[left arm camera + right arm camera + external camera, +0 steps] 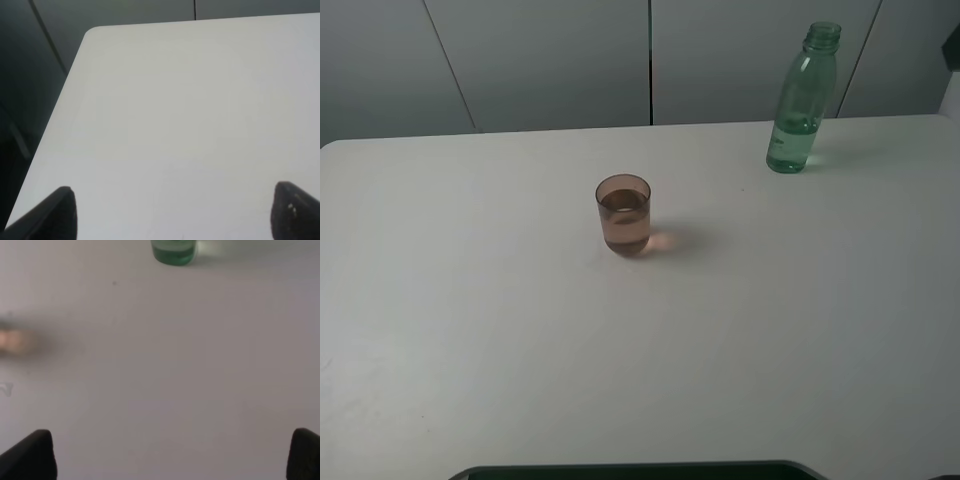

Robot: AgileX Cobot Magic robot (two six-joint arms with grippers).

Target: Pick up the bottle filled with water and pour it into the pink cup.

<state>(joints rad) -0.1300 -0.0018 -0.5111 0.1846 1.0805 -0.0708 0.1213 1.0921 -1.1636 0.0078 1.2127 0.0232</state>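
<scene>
The green-tinted bottle stands upright with no cap at the far right of the white table, with a little water at its bottom. Its base also shows in the right wrist view. The pink cup stands near the table's middle and holds liquid. Neither gripper shows in the exterior view. In the left wrist view my left gripper is open and empty over bare table near the table's corner. In the right wrist view my right gripper is open and empty, well short of the bottle.
Grey wall panels stand behind the table's far edge. A dark rim lies along the table's near edge. The table's left edge and rounded far corner show in the left wrist view. A pinkish glow lies on the table.
</scene>
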